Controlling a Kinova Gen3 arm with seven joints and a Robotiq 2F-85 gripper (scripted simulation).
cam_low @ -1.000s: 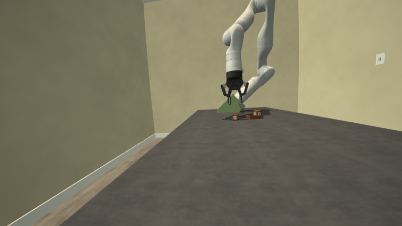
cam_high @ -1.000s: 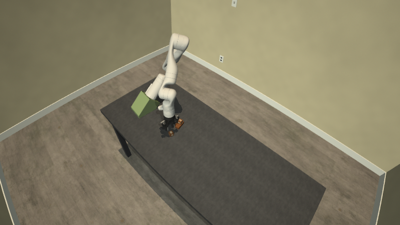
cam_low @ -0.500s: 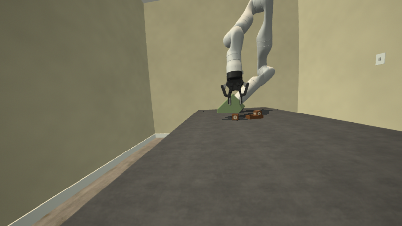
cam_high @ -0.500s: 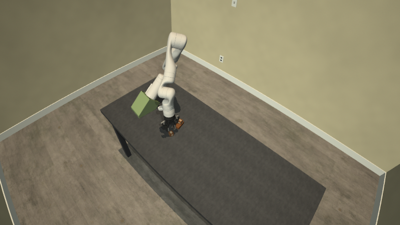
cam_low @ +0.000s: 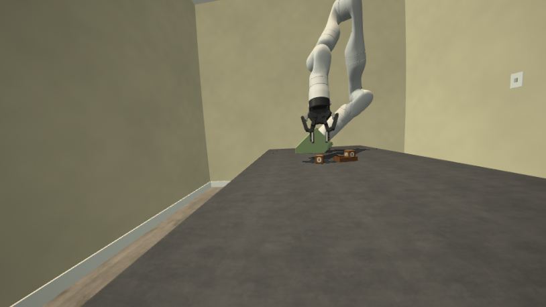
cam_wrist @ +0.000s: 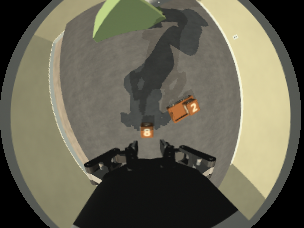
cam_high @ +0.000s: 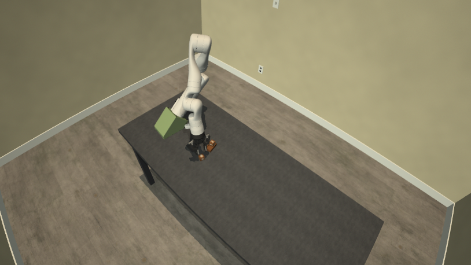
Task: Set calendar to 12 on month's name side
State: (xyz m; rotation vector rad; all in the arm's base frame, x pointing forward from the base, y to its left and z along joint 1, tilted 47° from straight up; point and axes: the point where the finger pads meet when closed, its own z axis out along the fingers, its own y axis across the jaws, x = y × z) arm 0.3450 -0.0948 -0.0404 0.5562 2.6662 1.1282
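A small orange-brown tray (cam_low: 345, 158) lies flat on the dark table near the arm's base, with one number cube (cam_low: 349, 153) standing in it. The tray also shows in the wrist view (cam_wrist: 183, 110). The second cube (cam_low: 318, 159) stands loose on the table to the tray's left, apart from it, and shows a 0 toward the exterior camera. My gripper (cam_low: 320, 140) hangs above this loose cube (cam_wrist: 147, 130) with its fingers pointing down, partly open and empty. In the top view the gripper (cam_high: 197, 150) is just above the loose cube (cam_high: 201, 157), beside the tray (cam_high: 210, 146).
A green wedge-shaped block (cam_high: 169, 123) stands at the table's far corner beside the arm's base, just behind the cubes. It also shows in the wrist view (cam_wrist: 127, 9). The table's left edge runs well away from the loose cube.
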